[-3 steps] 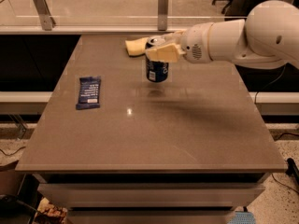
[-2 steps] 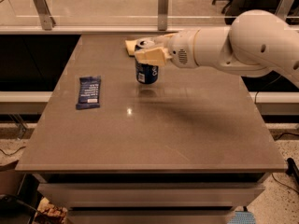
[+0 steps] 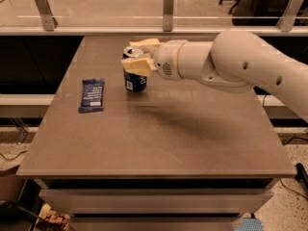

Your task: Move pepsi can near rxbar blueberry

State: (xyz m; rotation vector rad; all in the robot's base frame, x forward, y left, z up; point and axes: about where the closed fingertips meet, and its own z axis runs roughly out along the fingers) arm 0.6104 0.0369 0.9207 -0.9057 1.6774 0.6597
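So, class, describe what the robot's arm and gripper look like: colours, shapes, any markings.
The arm is a thick, smooth, rounded cream-white shell with small dark dots on its big joint and a grille-like patch near the wrist. The gripper, closed on the pepsi can, has two flat, pale yellowish fingers. No cables show.

One camera, high before table (image 3: 159, 138), looking down (fairly near); pincer (image 3: 128, 54) grips pepsi can (image 3: 135, 82) upper-centre.

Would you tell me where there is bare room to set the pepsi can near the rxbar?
Bare table lies between the rxbar blueberry and the pepsi can, and along the front edge. Crowded at the back, where the gripper clasps the can.
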